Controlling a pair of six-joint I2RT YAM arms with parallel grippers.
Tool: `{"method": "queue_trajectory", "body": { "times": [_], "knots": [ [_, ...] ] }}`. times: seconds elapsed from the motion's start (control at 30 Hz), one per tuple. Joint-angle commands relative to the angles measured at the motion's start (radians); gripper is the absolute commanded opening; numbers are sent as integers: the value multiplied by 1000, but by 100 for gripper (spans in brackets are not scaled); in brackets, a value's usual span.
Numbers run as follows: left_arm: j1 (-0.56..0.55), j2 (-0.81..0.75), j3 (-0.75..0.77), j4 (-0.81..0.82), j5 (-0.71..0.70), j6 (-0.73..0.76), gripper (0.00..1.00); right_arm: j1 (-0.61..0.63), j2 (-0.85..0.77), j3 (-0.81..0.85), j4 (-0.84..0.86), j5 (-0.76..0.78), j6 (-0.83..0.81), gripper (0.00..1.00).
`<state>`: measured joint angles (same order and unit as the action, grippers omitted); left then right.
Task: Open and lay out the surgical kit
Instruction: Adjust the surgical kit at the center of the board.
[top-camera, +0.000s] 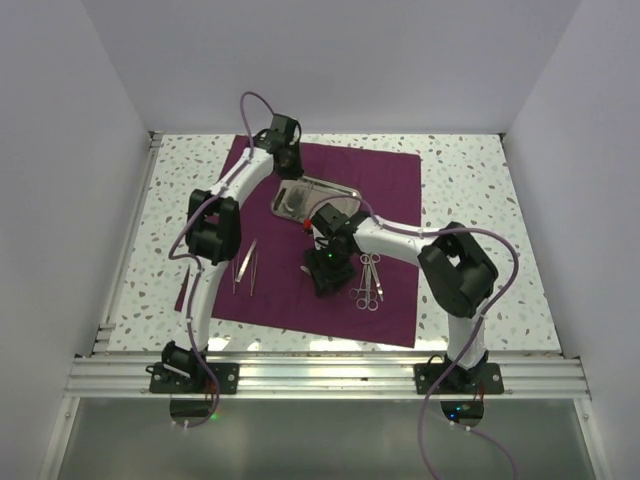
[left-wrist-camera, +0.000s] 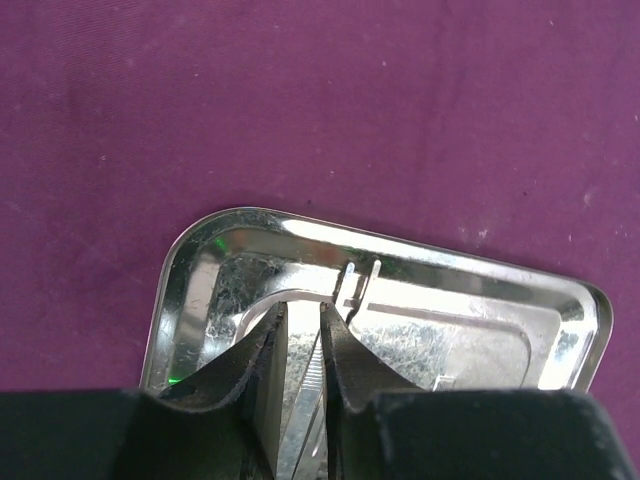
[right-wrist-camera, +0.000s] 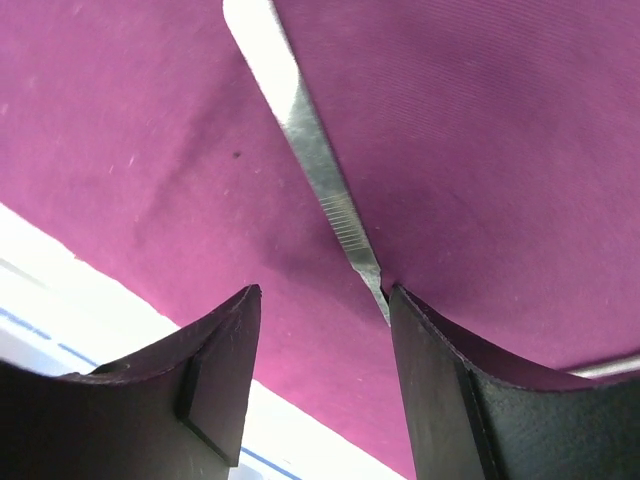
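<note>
The surgical kit's maroon cloth lies spread flat on the speckled table. The shiny steel tray rests on its far middle. My left gripper hangs over the tray; its jaws stand narrowly apart above a thin ribbed silver instrument. My right gripper is low over the middle of the cloth. It is open, and a slim ribbed silver instrument lies on the cloth with its pointed tip beside the right finger.
Two thin tweezers lie on the cloth's left part. Ring-handled scissors and forceps lie right of my right gripper. White walls enclose the table on three sides, and an aluminium rail runs along the near edge.
</note>
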<state>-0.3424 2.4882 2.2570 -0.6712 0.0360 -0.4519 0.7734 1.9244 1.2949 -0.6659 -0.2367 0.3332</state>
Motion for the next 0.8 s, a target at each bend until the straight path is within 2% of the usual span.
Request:
{"method": "queue_trajectory", "body": {
  "times": [0.0, 0.17, 0.3, 0.43, 0.5, 0.53, 0.6, 0.77],
  "knots": [
    [14, -29, -5, 41, 13, 21, 22, 38, 36, 55, 37, -142, 7, 57],
    [14, -23, -2, 47, 16, 18, 22, 49, 36, 92, 35, -259, -13, 57],
    [14, -20, -5, 45, 16, 16, 21, 50, 38, 86, 64, -450, -45, 58],
    [16, -22, -2, 45, 10, 19, 21, 53, 58, 96, 75, -503, -71, 58],
    [14, -23, -2, 45, 1, 27, 21, 53, 36, 124, 45, -449, -101, 58],
    [14, -25, -2, 45, -1, 32, 21, 47, 19, 133, 5, -290, -106, 59],
    [13, -26, -4, 47, -8, 45, 21, 21, -37, 135, -30, -161, -105, 61],
    [-12, 1, -2, 64, 24, 81, 22, -190, -197, 9, -54, -5, -83, 61]
  ]
}}
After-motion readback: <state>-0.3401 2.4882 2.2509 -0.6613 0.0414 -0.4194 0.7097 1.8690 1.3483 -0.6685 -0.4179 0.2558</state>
